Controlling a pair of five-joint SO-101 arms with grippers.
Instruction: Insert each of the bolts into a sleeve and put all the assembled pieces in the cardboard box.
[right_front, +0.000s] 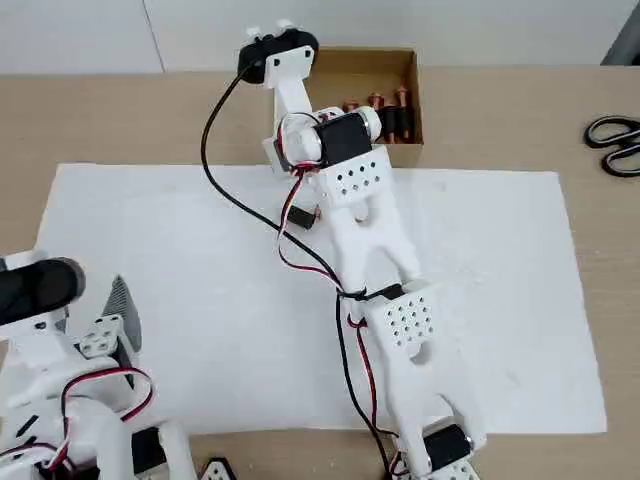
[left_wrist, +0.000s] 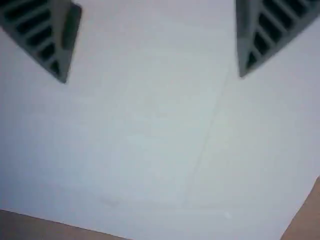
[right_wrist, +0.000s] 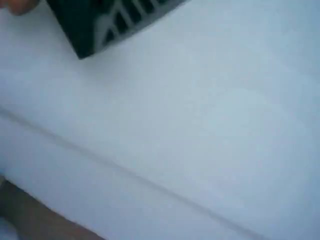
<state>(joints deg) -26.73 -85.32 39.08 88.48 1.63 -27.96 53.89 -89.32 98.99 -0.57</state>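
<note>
Two arms: both stand at the near edge of the table (right_front: 100, 120), side by side.
Left arm (right_front: 60, 400): low at the near left corner, over the edge of the sheet (right_front: 200, 250).
Left jaws: spread wide; the two grey ribbed tips hang above the sheet with bare paper between them, near the sheet's edge.
Right arm (right_front: 400, 330): stretched from the near edge across the sheet to the box (right_front: 413, 100), its far end over the box's left wall.
Right jaws: one dark ribbed piece shows over a white surface in the right wrist view; spread or pressed together cannot be told.
Wires (right_front: 240, 205): black and red, looped along the right arm.
Box: open cardboard, on the table just beyond the sheet's far edge.
Pieces (right_front: 378, 102): several with copper ends and black bodies, side by side inside the box along its near wall, toward the right corner.
Scissors (right_front: 615, 145): black-handled, on the table at the far right, well apart from the box.
</note>
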